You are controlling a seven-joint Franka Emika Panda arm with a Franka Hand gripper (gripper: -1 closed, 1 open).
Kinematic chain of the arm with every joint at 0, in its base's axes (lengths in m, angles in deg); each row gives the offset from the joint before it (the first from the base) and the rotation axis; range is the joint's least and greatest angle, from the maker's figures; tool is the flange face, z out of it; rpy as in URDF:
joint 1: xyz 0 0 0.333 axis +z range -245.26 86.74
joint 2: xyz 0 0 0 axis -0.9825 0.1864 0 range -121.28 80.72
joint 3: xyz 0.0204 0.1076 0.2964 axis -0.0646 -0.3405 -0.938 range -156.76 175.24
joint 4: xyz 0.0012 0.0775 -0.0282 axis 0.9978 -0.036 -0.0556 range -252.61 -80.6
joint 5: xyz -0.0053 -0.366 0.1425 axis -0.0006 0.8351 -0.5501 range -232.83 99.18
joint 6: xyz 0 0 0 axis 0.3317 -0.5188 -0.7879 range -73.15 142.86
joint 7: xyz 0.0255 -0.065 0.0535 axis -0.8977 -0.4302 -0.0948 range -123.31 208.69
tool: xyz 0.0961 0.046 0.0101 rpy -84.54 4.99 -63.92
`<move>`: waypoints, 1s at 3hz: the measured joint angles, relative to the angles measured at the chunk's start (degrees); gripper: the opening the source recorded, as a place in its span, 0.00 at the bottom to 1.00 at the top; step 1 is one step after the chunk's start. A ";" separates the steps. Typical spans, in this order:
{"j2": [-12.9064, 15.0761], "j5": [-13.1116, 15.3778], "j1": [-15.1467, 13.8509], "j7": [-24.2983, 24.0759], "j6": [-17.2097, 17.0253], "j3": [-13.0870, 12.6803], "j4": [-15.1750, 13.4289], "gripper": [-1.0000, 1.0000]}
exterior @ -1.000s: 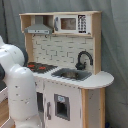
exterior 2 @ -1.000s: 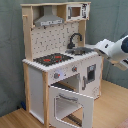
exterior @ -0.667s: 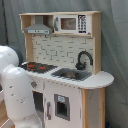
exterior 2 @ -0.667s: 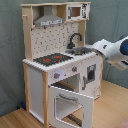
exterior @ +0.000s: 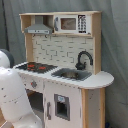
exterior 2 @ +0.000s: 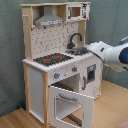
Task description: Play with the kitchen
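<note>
Readable text: none in either exterior view.
Kitchen [exterior: 70,95] panels: no legible label, brand or number.
Microwave keypad [exterior: 82,23], kitchen's top right corner: dark marks on a white panel, too blurred to read.

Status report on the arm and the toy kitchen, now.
Gripper out of clear sight, fingers unreadable. Arm beside the sink, holding nothing visible. Kitchen upright, oven door hanging open. Nothing in the way.

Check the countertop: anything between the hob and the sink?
Nothing: in both exterior views only bare pale countertop separates the hob from the sink.
</note>
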 joint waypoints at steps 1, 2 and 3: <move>-3.86 1.99 -0.13 2.27 -0.10 0.00 3.13 1.00; -9.09 4.61 -0.27 5.16 -0.12 0.00 7.07 1.00; -14.08 7.28 -0.39 8.12 -0.09 0.00 10.58 1.00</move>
